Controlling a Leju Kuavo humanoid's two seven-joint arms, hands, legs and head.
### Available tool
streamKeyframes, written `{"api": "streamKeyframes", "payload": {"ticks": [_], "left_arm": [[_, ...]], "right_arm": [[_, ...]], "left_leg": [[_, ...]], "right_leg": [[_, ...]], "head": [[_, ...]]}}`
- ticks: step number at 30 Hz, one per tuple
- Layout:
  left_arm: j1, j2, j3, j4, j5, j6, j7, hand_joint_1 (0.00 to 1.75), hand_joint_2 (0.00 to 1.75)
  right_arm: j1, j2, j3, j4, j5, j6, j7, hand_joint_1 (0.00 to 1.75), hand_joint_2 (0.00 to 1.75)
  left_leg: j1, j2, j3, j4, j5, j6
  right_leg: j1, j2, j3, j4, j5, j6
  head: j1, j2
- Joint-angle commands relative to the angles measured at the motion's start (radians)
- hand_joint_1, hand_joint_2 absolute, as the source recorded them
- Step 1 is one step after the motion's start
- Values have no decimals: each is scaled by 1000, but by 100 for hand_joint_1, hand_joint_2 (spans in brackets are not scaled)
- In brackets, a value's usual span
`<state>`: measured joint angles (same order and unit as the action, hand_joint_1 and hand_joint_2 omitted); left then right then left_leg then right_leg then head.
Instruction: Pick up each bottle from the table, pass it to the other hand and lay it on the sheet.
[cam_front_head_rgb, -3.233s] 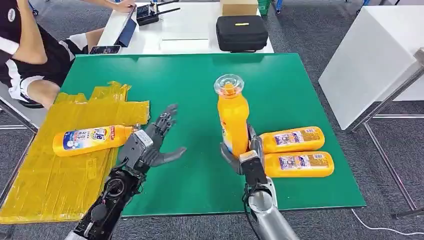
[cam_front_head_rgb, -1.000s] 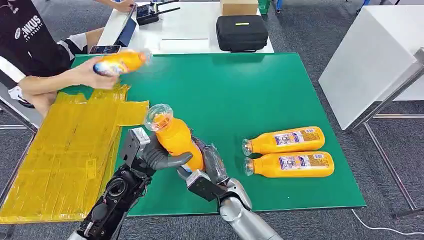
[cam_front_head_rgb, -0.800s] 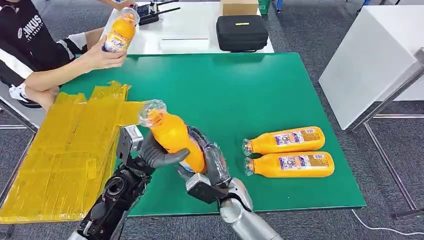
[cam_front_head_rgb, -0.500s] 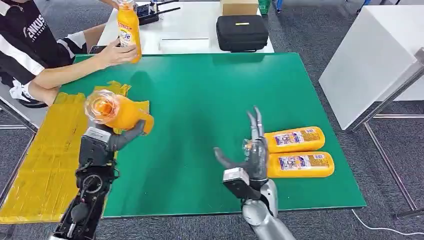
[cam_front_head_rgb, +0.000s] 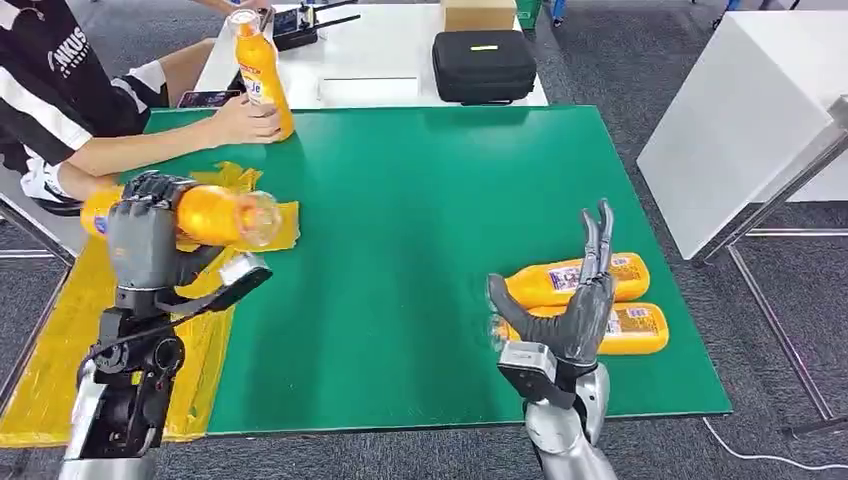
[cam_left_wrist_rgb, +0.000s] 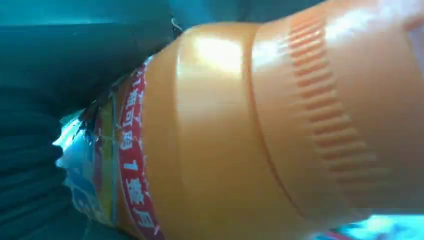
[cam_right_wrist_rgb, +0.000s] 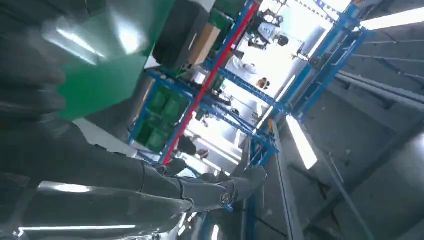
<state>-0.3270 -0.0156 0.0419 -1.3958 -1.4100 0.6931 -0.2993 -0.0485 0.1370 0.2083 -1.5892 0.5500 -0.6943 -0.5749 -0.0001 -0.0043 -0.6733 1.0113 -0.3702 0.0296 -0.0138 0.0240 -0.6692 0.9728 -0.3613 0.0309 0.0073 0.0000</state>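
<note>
Grey carpet floor (cam_front_head_rgb: 640, 70) around the green table (cam_front_head_rgb: 450, 190). Far side: white desk (cam_front_head_rgb: 380, 60) carrying a black case (cam_front_head_rgb: 484, 64), a cardboard box (cam_front_head_rgb: 478, 13), a phone (cam_front_head_rgb: 208, 99). Person seated far left (cam_front_head_rgb: 60, 90). White cabinet (cam_front_head_rgb: 740, 110) at right. Blue shelving (cam_right_wrist_rgb: 210, 100) and bright ceiling strip lights (cam_right_wrist_rgb: 301, 142) in right wrist view.

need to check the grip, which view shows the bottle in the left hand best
The head view: it shows the whole bottle lying sideways in the left hand above the yellow sheet. The left wrist view gives a close-up of its orange body and label; the right wrist view looks elsewhere.
</note>
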Motion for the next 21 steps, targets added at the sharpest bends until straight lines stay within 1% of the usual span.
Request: {"api": "streamKeyframes", "payload": {"ticks": [1,2,3,4,5,6,7,8,9,10,11,12,13,15,16,17,18,19,21], "left_arm": [[-151,61,-102,389,-161,5,247,175,175],[-174,75,-148,440,-161,5,289,175,175],[-198,77,-165,493,-161,5,307,175,175],[-218,73,-171,539,-161,5,317,175,175],[-235,63,-166,578,-153,5,318,175,175],[-241,58,-158,599,-134,5,311,175,175],[-237,58,-156,601,-132,5,311,175,175],[-230,59,-148,599,-132,5,318,175,175],[-216,57,-134,574,-120,5,320,17,175],[-204,54,-121,554,-109,5,320,0,175],[-204,54,-121,554,-109,5,320,0,175],[-204,54,-121,554,-109,5,320,0,175],[-204,54,-121,554,-109,5,320,0,175],[-204,54,-121,554,-109,5,320,0,175],[-204,54,-121,554,-109,5,320,0,175],[-209,50,-113,570,-91,5,313,0,175],[-207,43,-97,565,-44,5,282,0,0],[-204,40,-88,560,-31,5,273,0,0],[-200,34,-74,559,-28,5,267,0,0]], "right_arm": [[-31,32,-68,21,65,-4,27,0,175],[-34,31,-68,24,75,-4,37,0,175],[-36,30,-73,26,90,-4,44,0,175],[-36,34,-83,27,112,-4,46,0,175],[-33,37,-92,30,142,-4,50,0,175],[-29,32,-88,37,177,-4,67,0,175],[-24,30,-84,41,186,-4,71,0,175],[-22,23,-73,46,201,-4,89,0,175],[-21,16,-65,51,220,-4,111,0,175],[-20,13,-62,55,239,-4,127,0,175],[-20,13,-62,55,239,-4,127,0,175],[-20,13,-62,55,239,-4,127,0,175],[-20,13,-62,55,239,-4,127,0,175],[-20,13,-62,55,239,-4,127,0,175],[-20,13,-62,55,239,-4,127,0,175],[-21,7,-56,56,256,-4,146,0,175],[-20,0,-50,55,266,-4,164,0,175],[-19,0,-51,54,272,-4,168,0,175],[-22,-7,-44,68,287,-4,185,0,175]], "left_leg": [[0,-1,4,-1,-1,-2],[0,-6,8,-1,-2,-3],[0,-5,4,-1,0,-1],[0,-7,7,-1,-1,-2],[0,-4,3,-1,0,-1],[0,-6,7,0,-1,-2],[0,-4,5,-1,-1,-1],[0,-4,7,0,-2,-2],[0,-3,10,0,-3,-2],[0,-1,5,-1,-1,-1],[0,0,9,0,-4,-2],[0,0,5,0,-2,-1],[0,1,12,1,-6,-2],[0,0,6,0,-3,-2],[0,-1,9,0,-4,-2],[0,-1,5,0,-2,-2],[1,-1,7,0,-3,-2],[0,-1,4,0,-2,-1],[0,-1,8,0,-4,-2]], "right_leg": [[1,-3,5,0,-2,-1],[0,-8,9,1,-4,-2],[0,-7,4,1,-2,-1],[0,-9,8,1,-4,-2],[0,-6,4,0,-2,-1],[1,-9,8,1,-4,-2],[0,-5,5,0,-2,-1],[1,-6,8,1,-3,-2],[1,-6,10,1,-4,-2],[0,-3,6,0,-1,-1],[1,-2,8,0,-3,-2],[0,-2,5,0,-1,-1],[1,-3,12,1,-5,-2],[1,-3,6,1,-2,-2],[1,-5,8,1,-4,-3],[1,-4,5,0,-2,-2],[1,-4,7,1,-3,-3],[1,-3,4,0,-2,-2],[1,-4,8,1,-4,-2]], "head": [[0,0],[0,0],[0,0],[1,0],[1,0],[0,0],[0,0],[0,0],[0,0],[0,0],[0,0],[0,0],[1,0],[0,0],[0,0],[0,0],[0,0],[0,0],[0,0]]}}
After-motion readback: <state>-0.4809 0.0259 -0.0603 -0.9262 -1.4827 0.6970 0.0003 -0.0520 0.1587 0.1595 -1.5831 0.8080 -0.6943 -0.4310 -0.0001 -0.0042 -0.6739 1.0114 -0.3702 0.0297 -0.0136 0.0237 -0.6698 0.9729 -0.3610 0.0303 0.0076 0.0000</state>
